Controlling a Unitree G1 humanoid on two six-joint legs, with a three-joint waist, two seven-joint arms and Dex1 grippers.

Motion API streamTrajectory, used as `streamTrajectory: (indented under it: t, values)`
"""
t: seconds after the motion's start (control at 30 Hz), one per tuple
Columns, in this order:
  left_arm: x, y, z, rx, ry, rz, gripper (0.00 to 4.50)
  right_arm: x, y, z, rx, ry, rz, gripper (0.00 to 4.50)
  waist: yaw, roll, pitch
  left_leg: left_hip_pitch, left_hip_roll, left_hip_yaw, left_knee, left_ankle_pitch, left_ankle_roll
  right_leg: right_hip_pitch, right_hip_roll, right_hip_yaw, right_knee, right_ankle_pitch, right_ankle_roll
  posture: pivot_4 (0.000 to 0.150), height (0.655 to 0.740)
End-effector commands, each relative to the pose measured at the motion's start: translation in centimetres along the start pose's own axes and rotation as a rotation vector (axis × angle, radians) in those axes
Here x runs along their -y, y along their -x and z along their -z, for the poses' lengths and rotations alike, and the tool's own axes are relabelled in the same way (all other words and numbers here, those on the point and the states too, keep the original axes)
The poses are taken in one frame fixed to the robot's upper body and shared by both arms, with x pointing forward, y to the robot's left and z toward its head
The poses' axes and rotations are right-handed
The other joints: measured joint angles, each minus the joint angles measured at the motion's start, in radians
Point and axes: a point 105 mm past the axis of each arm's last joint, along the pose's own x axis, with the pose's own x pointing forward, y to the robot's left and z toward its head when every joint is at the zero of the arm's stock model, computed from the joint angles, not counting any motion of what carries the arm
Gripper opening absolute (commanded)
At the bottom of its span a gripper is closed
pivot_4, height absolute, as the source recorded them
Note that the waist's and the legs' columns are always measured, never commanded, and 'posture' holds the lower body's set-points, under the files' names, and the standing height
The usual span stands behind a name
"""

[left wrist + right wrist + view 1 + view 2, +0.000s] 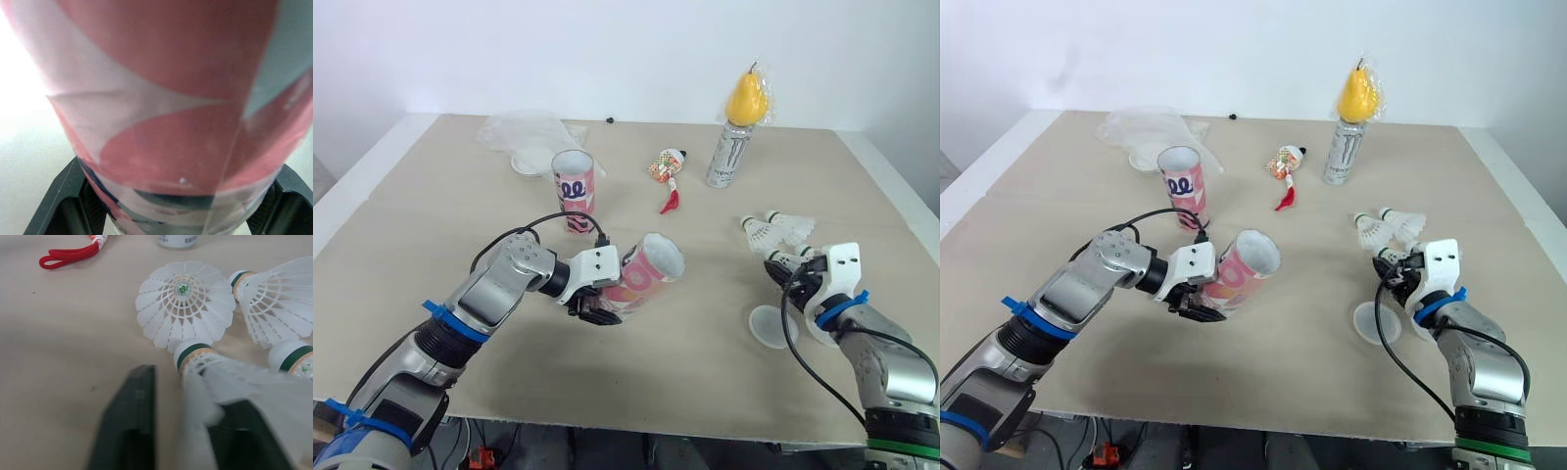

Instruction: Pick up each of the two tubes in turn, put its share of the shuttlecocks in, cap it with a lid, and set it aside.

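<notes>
Clamping glossy pink cylindrical tube, left gripper; right gripper parted around feathery shuttlecock.

1. I have the first tube in my left gripper, over the surface's front middle.
2. The second tube stands behind it, toward the far left corner.
3. A bag lies behind that, near the far edge.
4. A can stands far right.
5. Shuttlecocks lie near the right edge, with a loose lid before them.
</notes>
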Motion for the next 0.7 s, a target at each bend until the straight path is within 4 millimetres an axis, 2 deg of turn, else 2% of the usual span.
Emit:
streamTrajectory:
  t: [0.03,0.27,0.37,0.43,0.53,0.63,0.7]
  values:
    - [0.0,-0.1,0.5,-0.018,0.004,-0.006,3.04,0.5,0.1,-1.1,0.029,0.021,0.019,0.13,0.000,0.000,0.000,0.000,0.000,0.000,0.000,0.000,0.000,0.000,0.000,0.000,0.000,0.000,0.000,0.150,0.7400]
    - [-0.2,0.0,0.8,-0.027,0.005,-0.013,3.04,0.0,0.4,-1.3,0.033,0.036,0.006,0.13,0.000,0.000,0.000,0.000,0.000,0.000,0.000,0.000,0.000,0.000,0.000,0.000,0.000,0.000,0.000,0.150,0.7400]
    - [-0.3,0.1,0.8,-0.026,0.007,-0.015,3.04,-0.8,1.2,-2.3,0.042,0.085,-0.022,0.13,0.000,0.000,0.000,0.000,0.000,0.000,0.000,0.000,0.000,0.000,0.000,0.000,0.000,0.000,0.000,0.150,0.7400]
    - [-0.3,0.1,0.8,-0.025,0.008,-0.014,3.04,-1.5,1.9,-3.6,0.047,0.184,-0.069,0.13,0.000,0.001,0.000,0.000,0.000,0.000,0.000,0.000,0.000,0.000,0.000,0.000,0.000,0.000,0.000,0.150,0.7400]
    - [-0.3,0.0,0.8,-0.020,0.007,-0.007,3.04,-2.6,3.0,-7.6,0.120,0.256,-0.136,0.13,0.000,0.001,0.000,0.000,0.000,0.000,0.000,0.000,0.000,0.000,0.000,0.000,0.000,0.000,0.000,0.150,0.7400]
    - [-0.5,-0.1,0.3,0.001,0.006,0.005,3.04,-5.2,4.6,-12.9,0.211,0.484,-0.314,0.13,0.000,0.003,0.002,0.000,0.000,0.000,0.002,0.000,0.000,0.000,0.000,0.000,0.000,-0.001,-0.003,0.150,0.7400]
    - [-0.7,-0.3,0.2,0.006,0.004,0.010,3.04,-7.4,5.5,-15.6,0.264,0.635,-0.436,0.13,0.000,0.004,0.002,0.000,0.000,0.002,0.003,0.001,0.002,0.000,-0.002,0.001,0.000,0.001,-0.003,0.150,0.7400]
